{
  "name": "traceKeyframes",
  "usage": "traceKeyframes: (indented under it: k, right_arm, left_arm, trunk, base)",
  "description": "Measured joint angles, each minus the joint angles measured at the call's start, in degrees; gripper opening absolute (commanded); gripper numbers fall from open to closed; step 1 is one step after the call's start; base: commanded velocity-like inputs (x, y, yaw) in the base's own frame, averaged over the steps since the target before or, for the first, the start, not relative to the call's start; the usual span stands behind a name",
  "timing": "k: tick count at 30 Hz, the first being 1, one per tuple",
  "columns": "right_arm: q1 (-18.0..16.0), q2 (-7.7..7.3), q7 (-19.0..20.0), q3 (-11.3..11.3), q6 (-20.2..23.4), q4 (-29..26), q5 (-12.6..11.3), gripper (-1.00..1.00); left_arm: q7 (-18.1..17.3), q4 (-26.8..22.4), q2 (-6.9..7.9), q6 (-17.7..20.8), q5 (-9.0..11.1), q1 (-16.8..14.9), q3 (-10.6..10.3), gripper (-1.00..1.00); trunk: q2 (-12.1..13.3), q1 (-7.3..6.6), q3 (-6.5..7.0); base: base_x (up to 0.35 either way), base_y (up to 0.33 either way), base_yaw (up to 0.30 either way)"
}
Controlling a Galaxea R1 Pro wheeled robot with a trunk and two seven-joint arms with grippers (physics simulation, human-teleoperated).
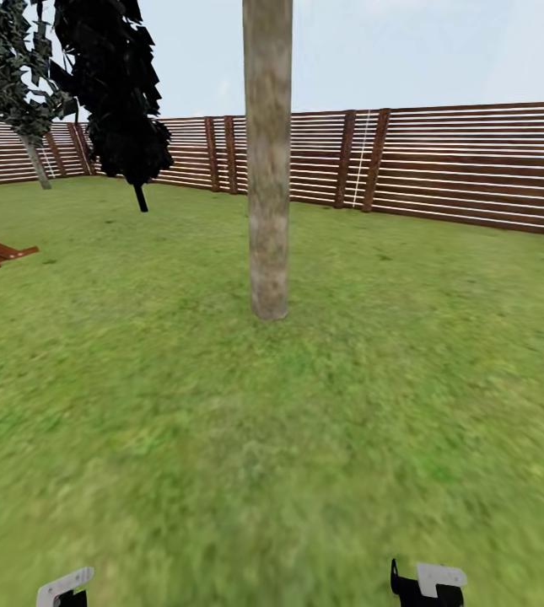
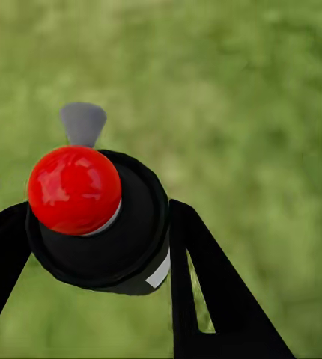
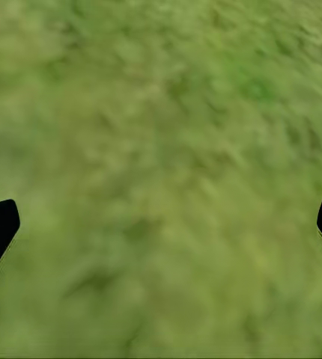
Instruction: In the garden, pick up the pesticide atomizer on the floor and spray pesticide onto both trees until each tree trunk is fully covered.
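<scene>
Atomizer (image 2: 101,224): black body, red cap, grey nozzle; clamped between left gripper (image 2: 93,247) fingers over lawn (image 1: 390,379). Right gripper (image 3: 161,224): fingers spread wide, nothing held. Tree trunk (image 1: 268,169): upright, straight ahead, well apart. Advised handling: close in, raise nozzle toward trunk, sweep base to top, then circle it.

Garden (image 1: 137,405) (slat fence (image 1: 465,160), trees (image 1: 269,160))

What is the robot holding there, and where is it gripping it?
The left gripper clamps the black, red-topped pesticide atomizer by its body sides; the right gripper holds nothing.
</scene>
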Motion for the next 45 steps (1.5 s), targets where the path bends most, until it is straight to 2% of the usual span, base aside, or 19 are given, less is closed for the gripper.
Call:
traceKeyframes:
  k: [37, 45]
  right_arm:
    - [0.00, 0.05, -0.03, 0.00, 0.00, 0.00, 0.00, 1.00]
    - [0.00, 0.05, -0.08, 0.00, 0.01, 0.00, 0.00, 1.00]
  left_arm:
    - [0.00, 0.00, 0.02, 0.00, 0.02, 0.00, 0.04, -1.00]
    - [0.00, 0.00, 0.00, 0.00, 0.02, 0.00, 0.02, -1.00]
  trunk:
    - [0.00, 0.00, 0.00]
    - [0.00, 0.00, 0.00]
  base:
    - [0.340, -0.082, 0.000]
    - [0.340, -0.079, 0.133]
